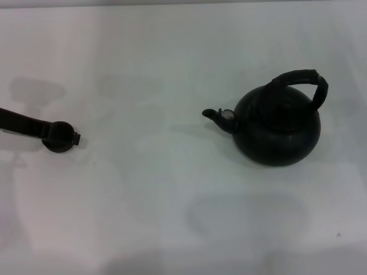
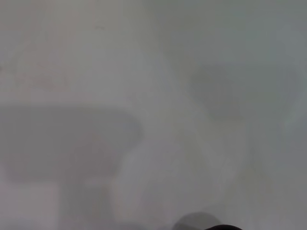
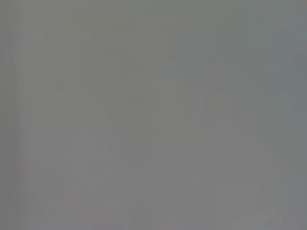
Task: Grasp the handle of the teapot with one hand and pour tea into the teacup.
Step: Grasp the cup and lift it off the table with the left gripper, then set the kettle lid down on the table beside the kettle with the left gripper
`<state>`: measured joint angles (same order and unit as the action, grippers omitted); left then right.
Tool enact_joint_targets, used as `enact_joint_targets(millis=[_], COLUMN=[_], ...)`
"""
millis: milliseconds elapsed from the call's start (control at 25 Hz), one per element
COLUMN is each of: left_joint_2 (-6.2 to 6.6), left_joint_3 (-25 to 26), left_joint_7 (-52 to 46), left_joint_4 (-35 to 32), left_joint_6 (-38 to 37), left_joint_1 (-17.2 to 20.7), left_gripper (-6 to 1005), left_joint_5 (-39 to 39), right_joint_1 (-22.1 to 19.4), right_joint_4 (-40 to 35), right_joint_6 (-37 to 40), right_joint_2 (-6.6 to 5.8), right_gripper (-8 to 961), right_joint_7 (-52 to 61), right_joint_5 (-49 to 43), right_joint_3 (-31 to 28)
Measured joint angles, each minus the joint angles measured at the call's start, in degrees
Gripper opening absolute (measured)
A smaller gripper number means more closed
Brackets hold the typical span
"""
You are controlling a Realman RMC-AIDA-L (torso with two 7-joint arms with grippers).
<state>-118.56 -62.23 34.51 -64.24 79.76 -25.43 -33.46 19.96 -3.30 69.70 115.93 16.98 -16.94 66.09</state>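
The teapot (image 1: 278,129) stands upright on the right of the white table in the head view, its short spout (image 1: 213,114) pointing left. Its thick black arched handle (image 1: 298,77) stands up over the top, free of any gripper. The teacup (image 1: 56,147) is a small round dark shape at the far left of the table. My left gripper (image 1: 62,134) reaches in from the left edge and lies over or against the cup; I cannot tell whether it holds it. A dark sliver (image 2: 221,227) shows at the edge of the left wrist view. My right gripper is out of view.
The white table (image 1: 143,189) stretches between cup and teapot, with soft shadows on it. The right wrist view shows only plain grey surface.
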Motion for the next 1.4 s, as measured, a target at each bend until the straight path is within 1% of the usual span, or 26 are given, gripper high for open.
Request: enact_joint_targets(millis=[160, 480, 680, 800, 840, 960, 1040, 1160, 1280, 1400], left_joint_2=[0.00, -0.01, -0.01, -0.01, 0.00, 0.03, 0.01, -0.09, -0.24, -0.35], left_joint_3=[0.07, 0.24, 0.32, 0.14, 0.14, 0.12, -0.13, -1.31, -4.27, -10.01], left_joint_7=[-0.03, -0.22, -0.28, -0.28, -0.28, -0.11, 0.06, 0.13, 0.19, -0.53], left_joint_4=[1.29, 1.50, 1.00, 0.17, -0.08, -0.36, 0.54, 3.95, 7.66, 10.26], left_joint_6=[-0.21, -0.25, 0.03, 0.33, 0.37, 0.41, 0.42, 0.23, -0.28, -1.74], left_joint_1=[-0.79, -1.14, -1.46, -2.32, -2.70, -5.16, -7.63, -12.52, -17.19, -20.15], left_gripper=[881, 875, 778, 708, 708, 709, 709, 709, 708, 708], left_joint_5=[1.05, 1.41, 1.39, 1.03, 0.97, 0.07, -0.55, -1.00, -1.82, -3.35], right_joint_1=[0.00, 0.06, 0.08, 0.09, 0.09, 0.09, 0.11, 0.23, 0.26, 0.26], right_joint_4=[-0.07, 0.05, 0.05, 0.05, 0.05, -0.06, -0.23, -0.40, -0.46, -0.48], right_joint_6=[0.00, -0.24, -0.28, -0.28, -0.27, -0.19, -0.12, -0.07, 0.09, 0.42], right_joint_2=[0.00, 0.00, 0.00, 0.00, 0.00, 0.00, 0.00, 0.00, 0.00, 0.04], right_gripper=[855, 855, 856, 856, 856, 856, 856, 856, 856, 856], right_joint_7=[0.10, 0.05, 0.02, 0.01, 0.01, 0.01, 0.06, 0.09, 0.11, 0.18], right_joint_5=[-0.07, 0.15, 0.18, 0.07, 0.04, -0.06, -0.07, -0.09, -0.08, -0.10], right_joint_3=[0.00, 0.00, 0.00, 0.00, 0.00, 0.00, 0.00, 0.00, 0.00, 0.00])
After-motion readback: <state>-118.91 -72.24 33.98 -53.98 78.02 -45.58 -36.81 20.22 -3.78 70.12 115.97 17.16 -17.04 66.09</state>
